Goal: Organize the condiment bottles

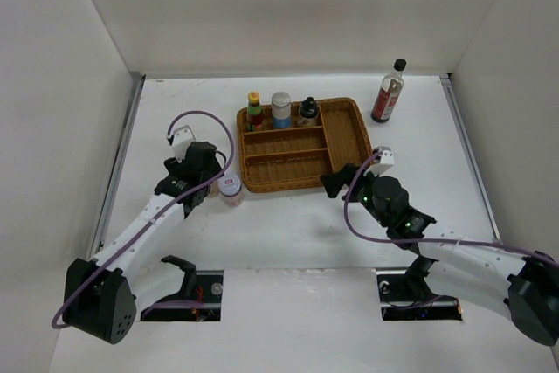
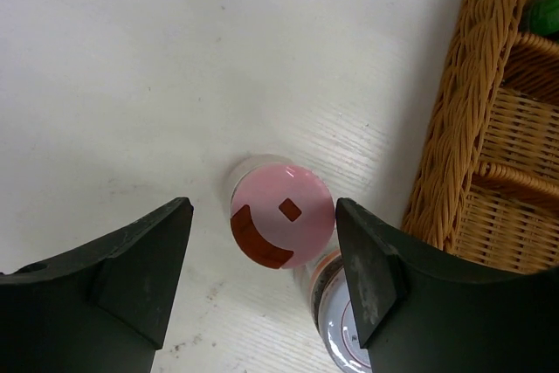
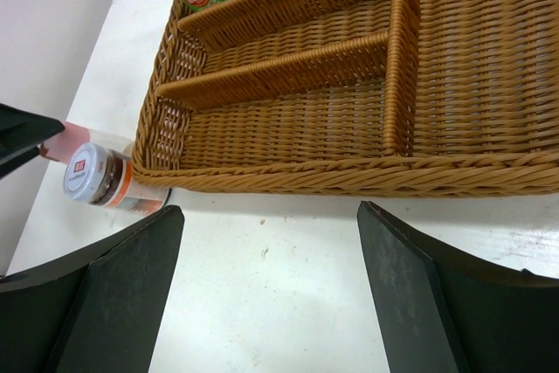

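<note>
The pink-lidded jar point(image 2: 282, 214) stands on the table between the open fingers of my left gripper point(image 2: 262, 216), which hovers above it. The white-lidded jar point(image 2: 348, 325) stands right next to it, partly behind my right finger, at the tray's near-left corner point(image 1: 231, 188). The yellow-capped point(image 1: 254, 111), silver-lidded point(image 1: 280, 109) and black-capped point(image 1: 307, 111) bottles stand in the back compartment of the wicker tray point(image 1: 345, 133). The tall dark-sauce bottle point(image 1: 389, 92) stands on the table right of the tray. My right gripper point(image 1: 336, 183) is open and empty by the tray's front edge.
The right wrist view shows the tray's front rim point(image 3: 367, 172) just ahead, with the white-lidded jar point(image 3: 100, 176) at its left corner. White walls enclose the table on three sides.
</note>
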Robot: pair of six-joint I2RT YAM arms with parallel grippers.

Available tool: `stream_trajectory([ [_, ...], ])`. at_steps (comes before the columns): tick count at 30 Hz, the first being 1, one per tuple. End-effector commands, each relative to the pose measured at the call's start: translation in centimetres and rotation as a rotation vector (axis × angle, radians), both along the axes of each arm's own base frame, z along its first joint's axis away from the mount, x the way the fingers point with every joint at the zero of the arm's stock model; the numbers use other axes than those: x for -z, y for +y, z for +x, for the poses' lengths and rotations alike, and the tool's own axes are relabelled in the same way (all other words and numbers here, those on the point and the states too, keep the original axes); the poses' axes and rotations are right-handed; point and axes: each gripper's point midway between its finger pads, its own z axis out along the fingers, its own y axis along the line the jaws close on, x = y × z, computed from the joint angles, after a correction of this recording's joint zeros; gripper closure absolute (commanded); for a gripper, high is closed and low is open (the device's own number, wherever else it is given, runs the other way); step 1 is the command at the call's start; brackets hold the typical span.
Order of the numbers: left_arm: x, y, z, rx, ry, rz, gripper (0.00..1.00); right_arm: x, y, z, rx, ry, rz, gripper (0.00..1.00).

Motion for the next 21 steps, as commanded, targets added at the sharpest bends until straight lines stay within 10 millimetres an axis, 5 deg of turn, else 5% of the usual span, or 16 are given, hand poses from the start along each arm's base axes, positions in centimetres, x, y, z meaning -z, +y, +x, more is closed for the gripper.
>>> stream_trajectory([
  [1,0.0,-0.5,0.8,0.010,-0.020,-0.036,0.35,-2.4,0.9,0.3,-0.020,-0.065,0.046,0.12],
  [5,1.3,-0.6,1.1,0.013,0.002,-0.030,0.38,-2.2,0.9,0.4,-0.020,-0.063,0.044,0.12],
  [12,1.0,-0.6,1.4,0.019,-0.011,-0.040,0.67,-2.0,1.0,0.4,-0.020,-0.058,0.040,0.12],
  [14,-1.1,0.0,1.5,0.008,-0.069,-0.037,0.70,-2.1,1.0,0.4,-0.020,-0.060,0.042,0.12],
  [18,-8.5,0.5,2.4,-0.012,-0.258,-0.028,0.70,-2.2,0.7,0.5,-0.014,-0.067,0.049,0.12],
  [21,-13.4,-1.0,3.5,0.024,-0.371,-0.041,0.70,-2.2,0.7,0.5,-0.014,-0.067,0.052,0.12],
])
